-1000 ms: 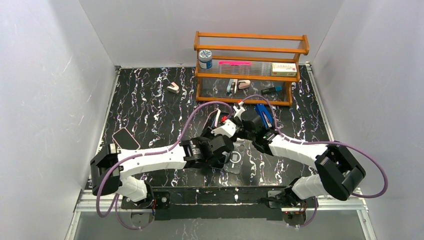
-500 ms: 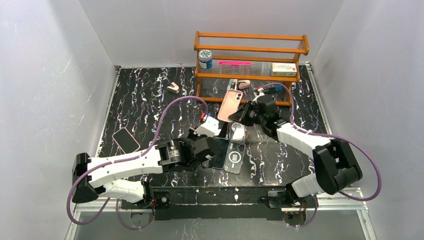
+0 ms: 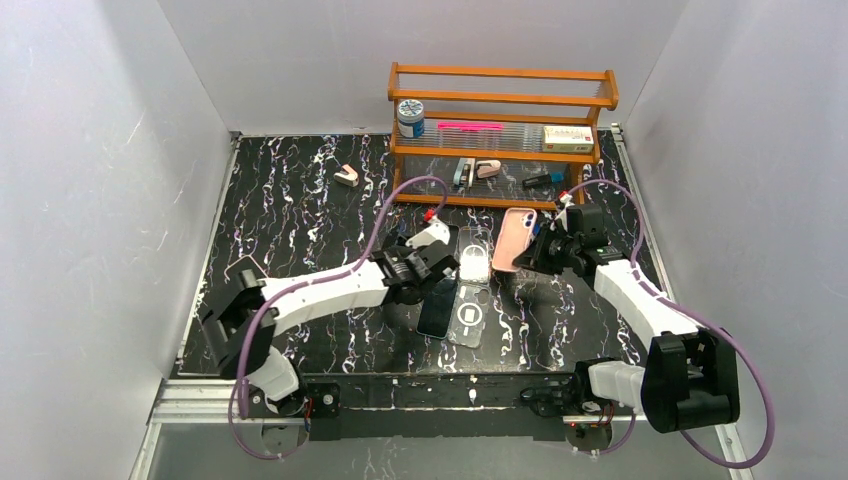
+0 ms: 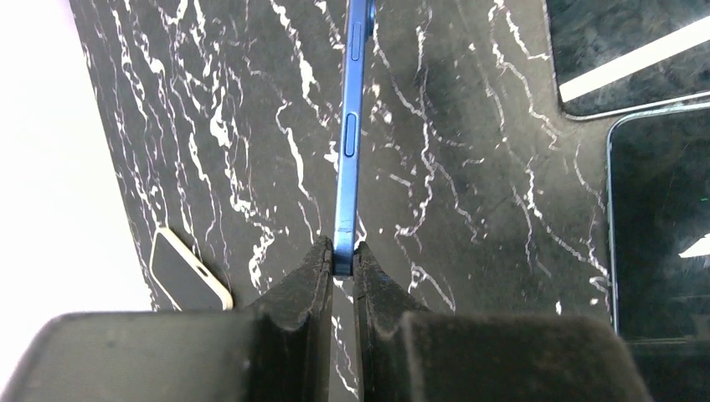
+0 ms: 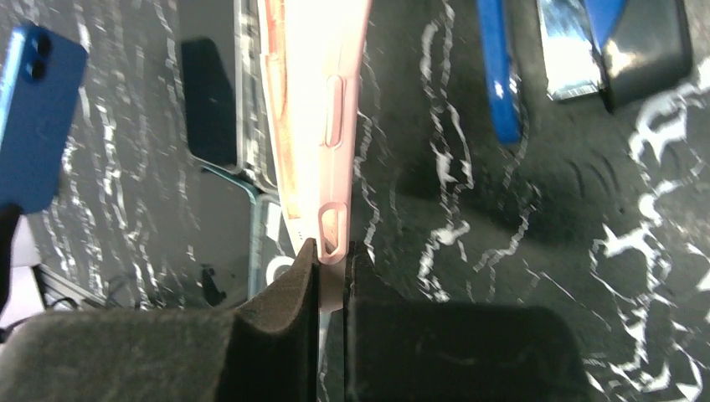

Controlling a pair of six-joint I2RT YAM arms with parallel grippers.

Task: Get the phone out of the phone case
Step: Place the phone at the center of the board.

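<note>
My right gripper [image 3: 536, 252] is shut on the bottom edge of the empty pink phone case [image 3: 513, 239] and holds it upright above the mat, right of centre. In the right wrist view the case [image 5: 314, 109] rises from between my fingers [image 5: 332, 255]. My left gripper [image 3: 432, 268] is shut on a blue phone, seen edge-on in the left wrist view [image 4: 350, 134] with my fingertips [image 4: 342, 260] pinching its end. The blue phone's back and camera also show in the right wrist view [image 5: 33, 117]. Phone and case are apart.
A clear case with a ring [image 3: 470, 313], a dark phone [image 3: 437, 308] and another clear case [image 3: 474, 262] lie on the mat between the arms. A cream-cased phone [image 4: 188, 272] lies at the left. A wooden rack [image 3: 500, 95] stands at the back.
The right gripper has carried the pink case right and nearer. The left gripper has moved away from the base and right with the blue phone. The two are further apart.
</note>
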